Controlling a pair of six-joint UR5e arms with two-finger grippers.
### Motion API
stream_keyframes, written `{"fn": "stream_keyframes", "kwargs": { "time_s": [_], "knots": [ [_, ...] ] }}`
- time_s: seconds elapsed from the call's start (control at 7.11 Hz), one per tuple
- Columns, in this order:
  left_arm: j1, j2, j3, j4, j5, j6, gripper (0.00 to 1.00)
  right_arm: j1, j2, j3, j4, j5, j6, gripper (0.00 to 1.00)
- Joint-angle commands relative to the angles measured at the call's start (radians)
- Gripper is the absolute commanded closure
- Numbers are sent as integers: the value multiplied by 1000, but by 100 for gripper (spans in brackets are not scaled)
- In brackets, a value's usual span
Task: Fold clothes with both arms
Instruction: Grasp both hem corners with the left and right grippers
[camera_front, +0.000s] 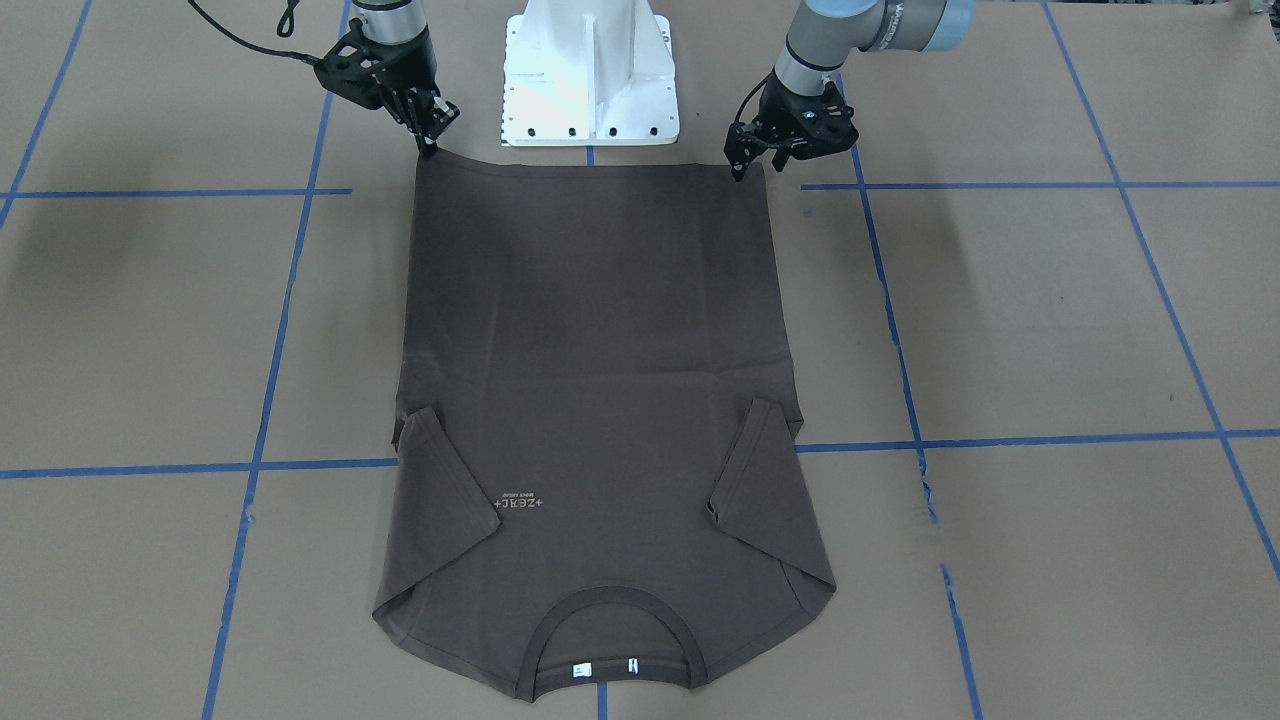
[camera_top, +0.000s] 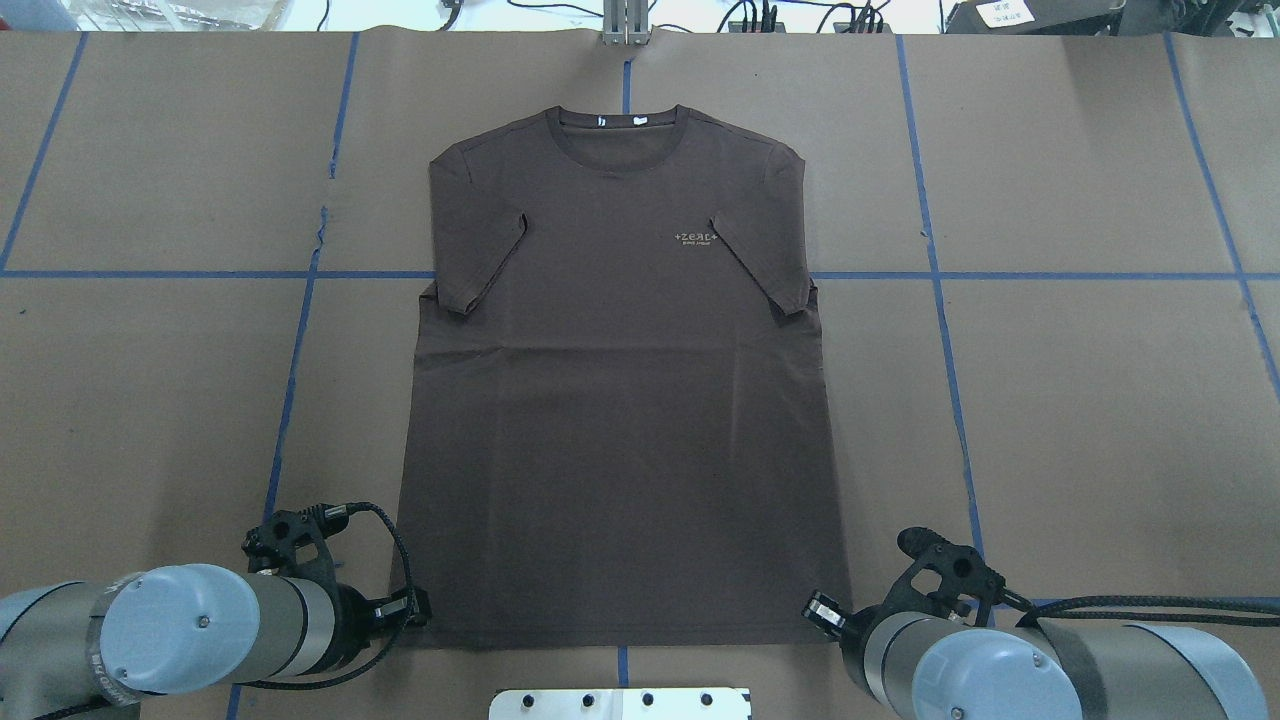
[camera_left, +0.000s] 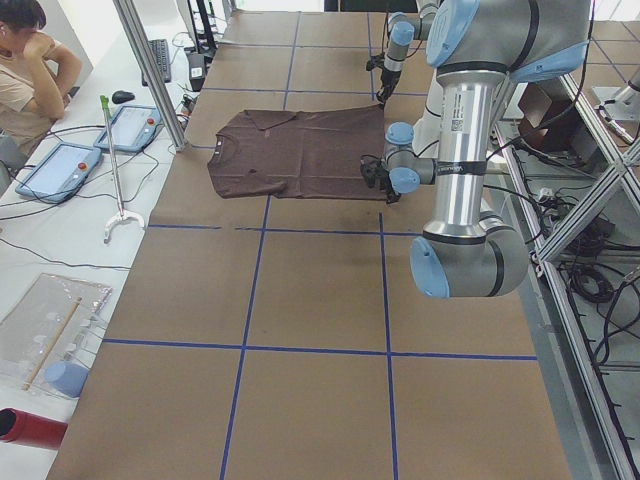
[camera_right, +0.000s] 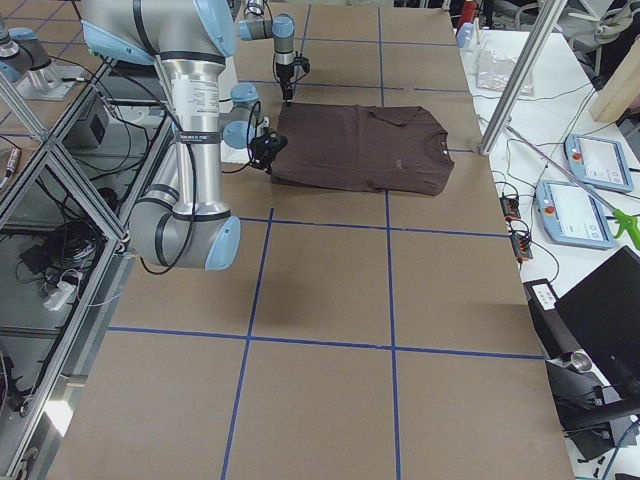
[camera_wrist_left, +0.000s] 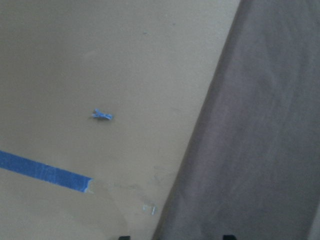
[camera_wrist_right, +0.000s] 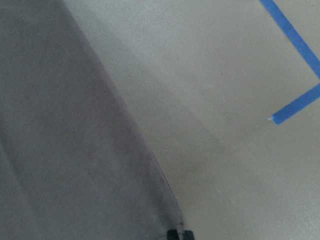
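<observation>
The dark brown T-shirt (camera_front: 600, 350) lies flat on the brown paper, both sleeves folded inward and its collar (camera_front: 610, 600) on the side far from me. It also shows in the overhead view (camera_top: 620, 400). My left gripper (camera_front: 750, 165) (camera_top: 418, 608) is down at the near hem corner on my left. Its fingertips (camera_wrist_left: 124, 237) stand apart, with the shirt's edge (camera_wrist_left: 200, 150) between them. My right gripper (camera_front: 432, 140) (camera_top: 815, 608) is at the other near hem corner. Its tips are together (camera_wrist_right: 179, 234) on the hem edge (camera_wrist_right: 150, 165).
The white base block (camera_front: 590, 75) stands just behind the hem between the two arms. Blue tape lines (camera_front: 280, 300) cross the paper-covered table. A person (camera_left: 30, 60) sits past the table's far side, by tablets (camera_left: 60, 165) and a grabber stick (camera_left: 115, 160).
</observation>
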Motion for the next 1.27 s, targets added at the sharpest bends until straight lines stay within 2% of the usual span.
{"fn": "stream_keyframes", "kwargs": {
  "time_s": [0.0, 0.14, 0.56, 0.7, 0.98, 1.13],
  "knots": [
    [-1, 1, 0, 0, -1, 0, 85, 0, 0, 0, 0, 0, 0, 100],
    [-1, 1, 0, 2, -1, 0, 100, 0, 0, 0, 0, 0, 0, 100],
    [-1, 0, -24, 15, -10, -2, 100, 0, -2, 6, 0, 0, 1, 100],
    [-1, 0, -68, 47, -10, -2, 100, -17, -14, 32, 0, 0, 3, 100],
    [0, 1, -188, 148, -91, -2, 100, -54, -78, 101, -6, 0, 5, 100],
    [-1, -6, -239, 208, -99, 0, 100, -55, -107, 132, -9, 2, 5, 100]
  ]
}}
